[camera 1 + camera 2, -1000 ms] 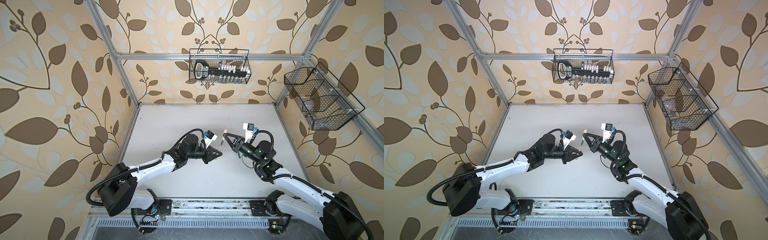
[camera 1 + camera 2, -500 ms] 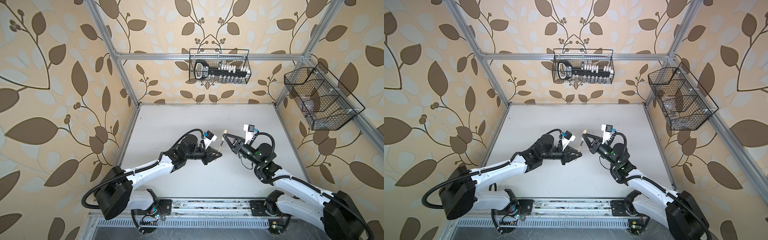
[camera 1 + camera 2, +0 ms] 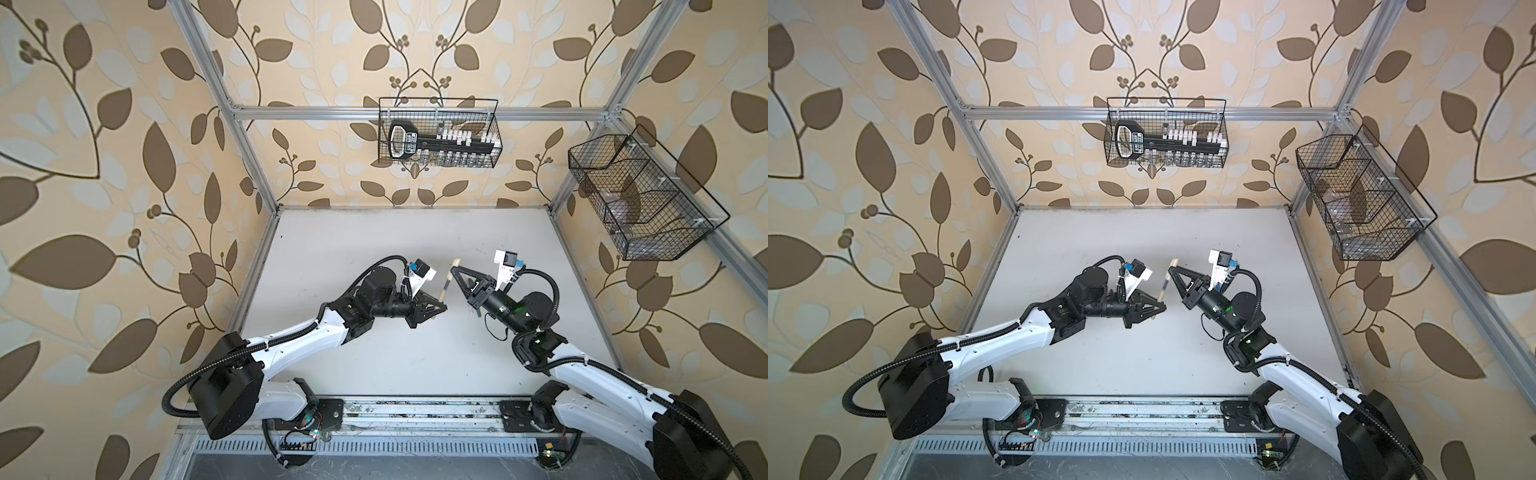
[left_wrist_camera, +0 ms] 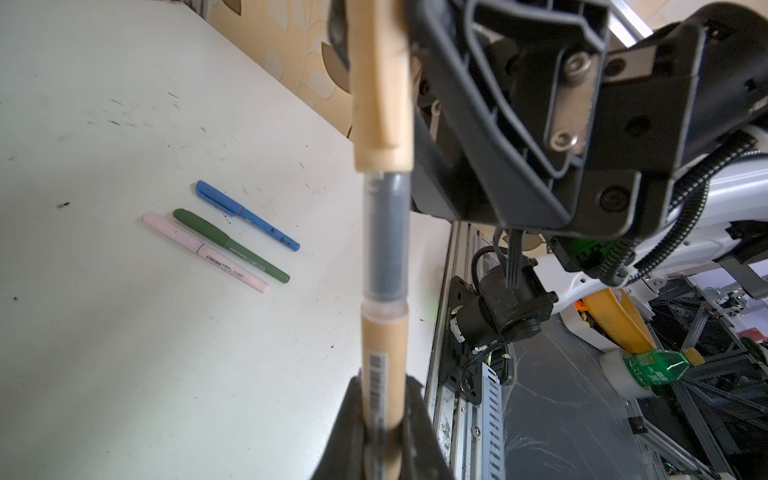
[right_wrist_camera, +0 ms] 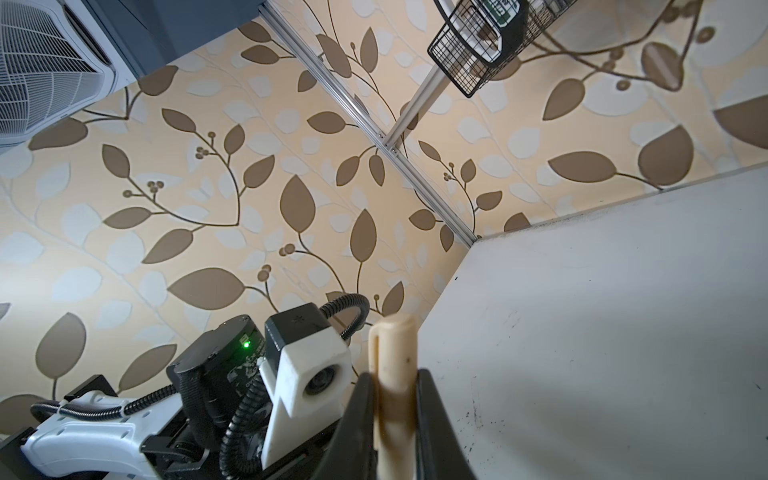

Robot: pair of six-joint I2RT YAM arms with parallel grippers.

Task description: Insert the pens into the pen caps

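Tan pen (image 4: 382,361), clamped in left gripper (image 3: 441,306) over middle of table (image 3: 415,365), nose at mouth of tan cap (image 4: 380,104) pinched by right gripper (image 3: 454,269); hazard: an off-axis push could jam it or slip either grip.

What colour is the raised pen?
Tan; the pen shows best in the left wrist view.

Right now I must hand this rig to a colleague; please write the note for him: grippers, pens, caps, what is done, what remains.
The left gripper is shut on the tan pen.
The right gripper is shut on the tan cap.
The cap is over the pen's tip but not pushed home; the grey section shows.
Done: blue pen, green pen and pink pen lie capped, side by side on the table.
To do: push the cap home, lay the pen down.
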